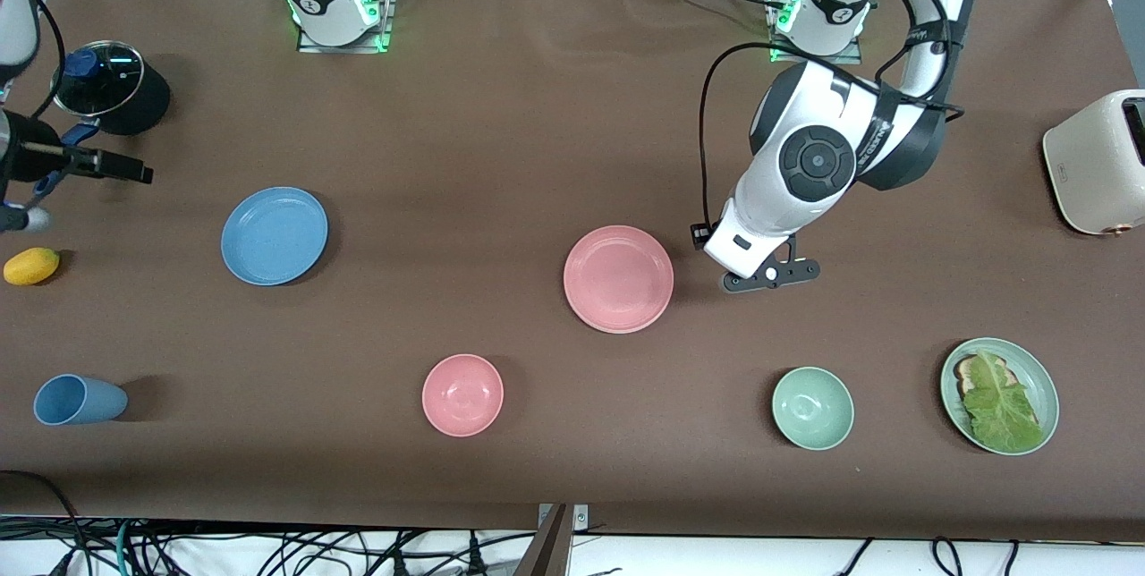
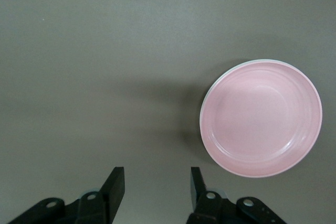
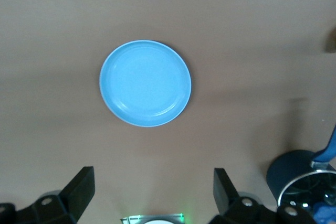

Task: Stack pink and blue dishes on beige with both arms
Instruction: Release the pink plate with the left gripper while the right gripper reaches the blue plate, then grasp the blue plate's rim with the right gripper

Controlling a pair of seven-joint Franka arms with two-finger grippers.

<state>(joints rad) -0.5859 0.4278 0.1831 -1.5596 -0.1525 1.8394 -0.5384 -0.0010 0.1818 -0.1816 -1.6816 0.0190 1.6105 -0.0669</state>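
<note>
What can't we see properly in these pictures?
- Beige plate: nearly all hidden under the pink plate; only a pale rim shows, left wrist view.
- Toaster: cut off by the front view's edge.
- Bread: mostly covered by lettuce, front view.

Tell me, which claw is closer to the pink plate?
The left claw. It hangs open over bare table right beside the pink plate, toward the left arm's end. The right claw, also open, is up near the blue plate at the right arm's end.
</note>
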